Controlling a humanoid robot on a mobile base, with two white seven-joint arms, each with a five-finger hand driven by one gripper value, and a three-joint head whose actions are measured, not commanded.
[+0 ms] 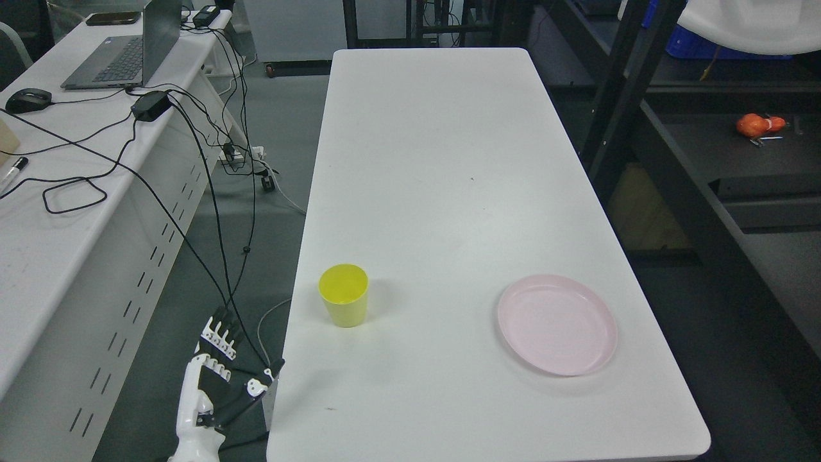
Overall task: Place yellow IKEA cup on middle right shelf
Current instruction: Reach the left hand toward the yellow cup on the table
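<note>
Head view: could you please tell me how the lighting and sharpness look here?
Head view: even, soft light on the table; faint shadow right of the cup; no strong glare; plate sharp; shelf at right dark.

Single head view, high above near end of white counter (442,160), angled steeply down along its length toward far end. Counter fills frame centre (near edge cropped at bottom). Left of counter: floor, second desk (58,212). Right of counter: dark shelving (757,167).
</note>
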